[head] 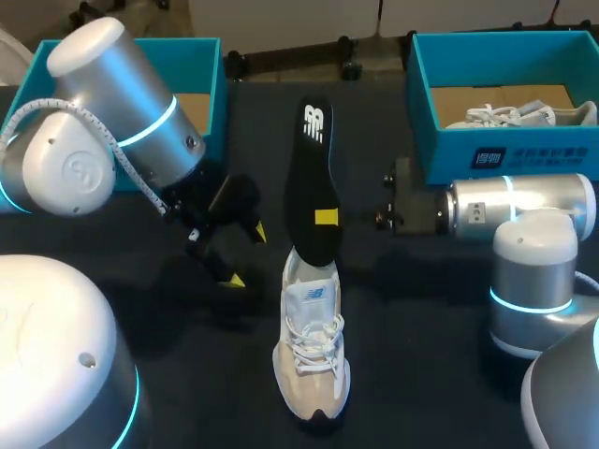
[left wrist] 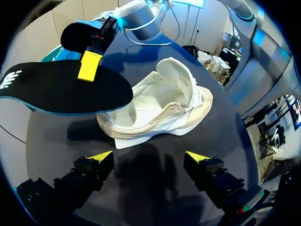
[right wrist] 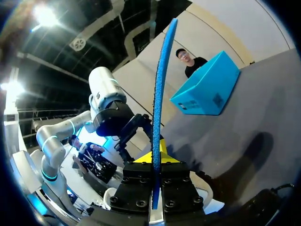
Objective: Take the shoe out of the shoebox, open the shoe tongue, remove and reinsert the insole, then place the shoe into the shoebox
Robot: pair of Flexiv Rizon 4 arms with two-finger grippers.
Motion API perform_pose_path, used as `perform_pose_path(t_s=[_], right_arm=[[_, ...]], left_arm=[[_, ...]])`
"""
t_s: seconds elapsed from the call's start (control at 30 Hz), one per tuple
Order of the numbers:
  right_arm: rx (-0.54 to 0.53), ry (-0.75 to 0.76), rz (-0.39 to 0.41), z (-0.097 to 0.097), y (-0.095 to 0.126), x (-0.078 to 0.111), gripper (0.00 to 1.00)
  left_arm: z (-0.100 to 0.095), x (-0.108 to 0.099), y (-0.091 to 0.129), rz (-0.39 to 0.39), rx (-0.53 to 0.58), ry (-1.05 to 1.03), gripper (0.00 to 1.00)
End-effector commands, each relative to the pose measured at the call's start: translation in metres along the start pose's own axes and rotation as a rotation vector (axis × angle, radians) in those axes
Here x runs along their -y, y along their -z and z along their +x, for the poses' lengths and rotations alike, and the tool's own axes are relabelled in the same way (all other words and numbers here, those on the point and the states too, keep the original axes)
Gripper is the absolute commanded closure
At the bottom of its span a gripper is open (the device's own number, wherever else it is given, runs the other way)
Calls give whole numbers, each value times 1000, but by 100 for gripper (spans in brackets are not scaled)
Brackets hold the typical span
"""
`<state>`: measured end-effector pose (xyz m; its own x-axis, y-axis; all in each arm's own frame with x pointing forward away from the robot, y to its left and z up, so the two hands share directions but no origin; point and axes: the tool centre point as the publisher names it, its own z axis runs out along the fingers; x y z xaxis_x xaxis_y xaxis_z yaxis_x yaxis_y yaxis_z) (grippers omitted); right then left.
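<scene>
Head cam only gives you the insole [head: 312, 178] from above: a long black slab with its near end over the heel of the shoe [head: 312, 360]. The right wrist cam has it edge-on, thin and blue, pinched tight in the right gripper [right wrist: 156, 157]. That arm comes in level from the side. The left wrist cam shows the shoe best, cream-white with the tongue standing up, sole down on the black table [left wrist: 141, 188]. Left gripper [left wrist: 148, 157] hovers near it, fingers spread wide, holding nothing. A teal shoebox [head: 449, 154] sits far right.
</scene>
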<state>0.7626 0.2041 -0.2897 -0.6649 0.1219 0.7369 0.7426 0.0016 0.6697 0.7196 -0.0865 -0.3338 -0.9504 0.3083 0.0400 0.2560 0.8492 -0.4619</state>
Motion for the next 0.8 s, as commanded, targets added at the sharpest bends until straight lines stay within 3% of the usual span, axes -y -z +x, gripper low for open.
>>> perform_pose_path(t_s=[0.03,0.8], right_arm=[[-6,11,-35,-1,-6,9,100],[-54,55,-67,3,-1,23,100]], left_arm=[[-7,-6,-11,8,-3,3,0],[-6,-7,-26,9,-16,-5,0]])
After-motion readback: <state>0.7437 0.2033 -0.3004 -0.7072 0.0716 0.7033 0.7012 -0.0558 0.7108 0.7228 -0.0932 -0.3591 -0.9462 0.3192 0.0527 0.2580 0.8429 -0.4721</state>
